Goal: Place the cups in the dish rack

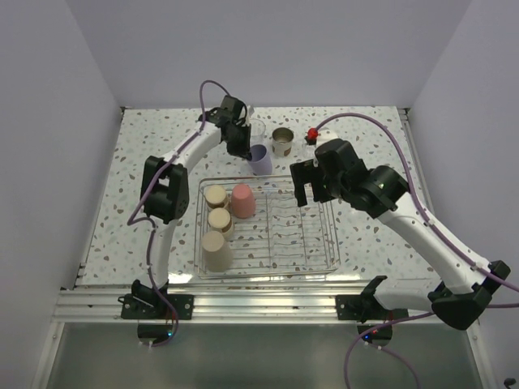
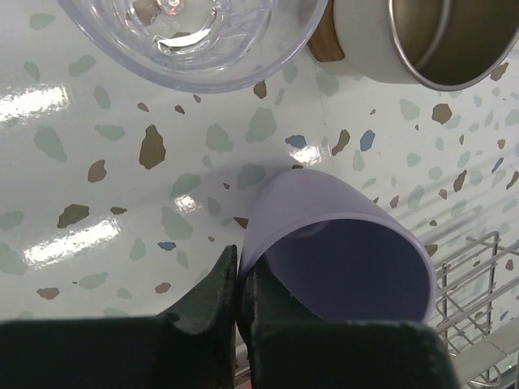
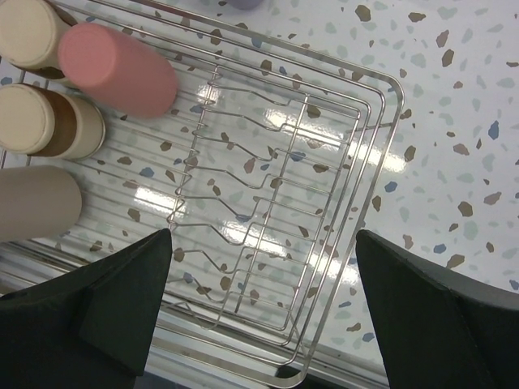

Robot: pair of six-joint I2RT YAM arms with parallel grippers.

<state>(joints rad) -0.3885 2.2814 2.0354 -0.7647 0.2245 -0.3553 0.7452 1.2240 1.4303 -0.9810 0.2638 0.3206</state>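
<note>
My left pincer (image 2: 240, 279), nearly closed, is pinching the wall of the lavender cup (image 2: 340, 251). The clear tumbler (image 2: 195, 40) is just ahead.

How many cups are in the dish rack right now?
4, at the dish rack's left end: pink cup, two short brown cups, tall tan cup nearest.

left gripper (image 2: 240, 279) pinched (lavender cup (image 2: 324, 211) wall) | right gripper (image 3: 263, 237) spread wide, pointing down

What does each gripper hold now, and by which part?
The left gripper pinches the lavender cup by its rim, with the wall between its fingers. The right gripper is open and empty.
</note>
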